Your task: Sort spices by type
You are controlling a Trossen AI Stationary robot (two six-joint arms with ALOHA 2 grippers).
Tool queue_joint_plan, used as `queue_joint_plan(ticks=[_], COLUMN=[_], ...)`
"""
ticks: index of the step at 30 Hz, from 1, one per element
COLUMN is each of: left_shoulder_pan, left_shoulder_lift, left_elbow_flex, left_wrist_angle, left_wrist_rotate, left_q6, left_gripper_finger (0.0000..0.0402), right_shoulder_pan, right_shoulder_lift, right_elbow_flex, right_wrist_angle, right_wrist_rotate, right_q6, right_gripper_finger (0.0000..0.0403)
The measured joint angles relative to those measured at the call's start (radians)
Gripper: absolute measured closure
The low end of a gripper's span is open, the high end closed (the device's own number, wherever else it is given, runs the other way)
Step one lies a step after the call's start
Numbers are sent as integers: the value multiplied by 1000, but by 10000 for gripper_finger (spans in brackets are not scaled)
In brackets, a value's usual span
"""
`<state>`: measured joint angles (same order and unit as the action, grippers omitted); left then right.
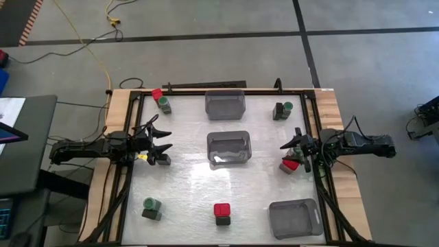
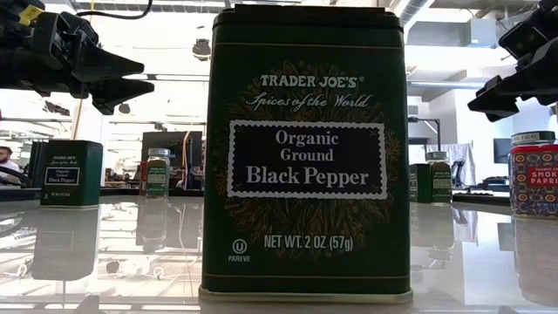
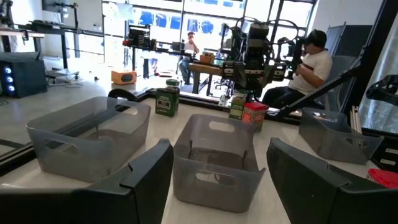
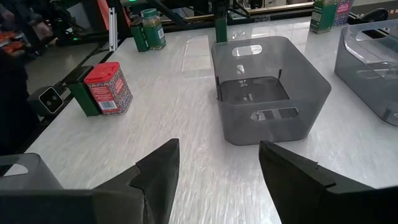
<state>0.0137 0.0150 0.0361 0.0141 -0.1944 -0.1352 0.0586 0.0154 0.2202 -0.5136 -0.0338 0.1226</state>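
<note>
Small spice tins and jars stand in scattered pairs on the white table. A red-capped tin (image 1: 157,94) and a green-capped jar (image 1: 164,103) stand far left, a dark tin with a green-capped jar (image 1: 282,110) far right. A green-capped pair (image 1: 151,208) is near left, and a red tin behind a black pepper tin (image 1: 221,213) (image 2: 305,157) near centre. My left gripper (image 1: 167,139) (image 3: 217,186) hovers open above a dark tin (image 1: 162,159) (image 2: 68,173). My right gripper (image 1: 285,151) (image 4: 217,180) hovers open above a red paprika tin (image 1: 290,165) (image 2: 534,179).
Three translucent grey bins stand on the table: one at the far centre (image 1: 225,103), one in the middle (image 1: 229,147) between both grippers, one at the near right corner (image 1: 295,218). A black frame rail (image 1: 206,90) edges the table. People sit at desks (image 3: 311,62) beyond it.
</note>
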Motion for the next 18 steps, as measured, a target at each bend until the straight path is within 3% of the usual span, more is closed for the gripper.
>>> queue_joint_plan(ticks=[18], left_shoulder_pan=[6], left_shoulder_lift=[0], left_elbow_flex=[0], left_wrist_angle=[20], left_wrist_rotate=[-7], left_q6=[0], left_gripper_finger=[152], right_shoulder_pan=[0], right_shoulder_lift=[0], right_elbow_flex=[0], right_wrist_angle=[0], right_wrist_rotate=[0], right_q6=[0], right_gripper_finger=[154])
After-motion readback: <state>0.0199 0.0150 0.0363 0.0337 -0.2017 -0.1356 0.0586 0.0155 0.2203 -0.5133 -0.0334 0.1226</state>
